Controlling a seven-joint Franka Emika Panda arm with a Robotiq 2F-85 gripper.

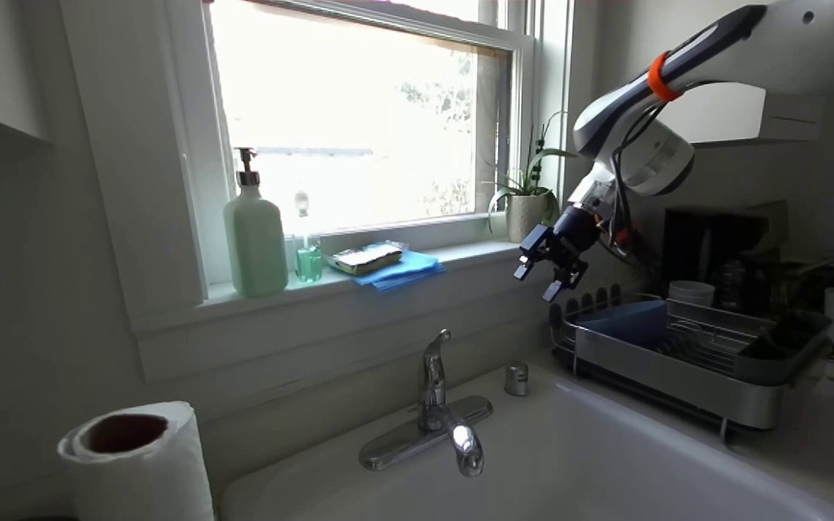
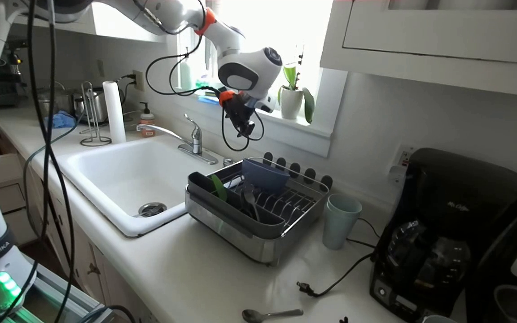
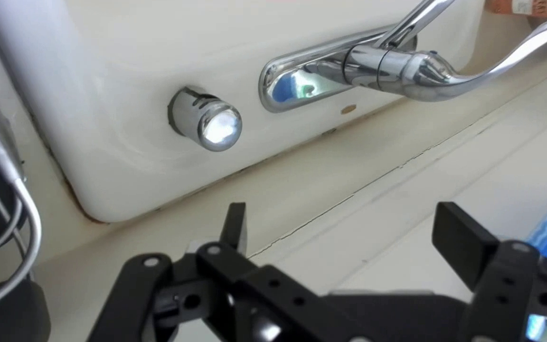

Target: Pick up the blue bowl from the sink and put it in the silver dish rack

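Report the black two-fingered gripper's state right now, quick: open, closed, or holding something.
Black two-fingered gripper: open, holding nothing; the deep, plain blue bowl sits in the rectangular silver metal dish rack.

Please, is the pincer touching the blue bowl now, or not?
Apart. In both exterior views, the open pincer hangs higher than the blue bowl, with wall visible between them.
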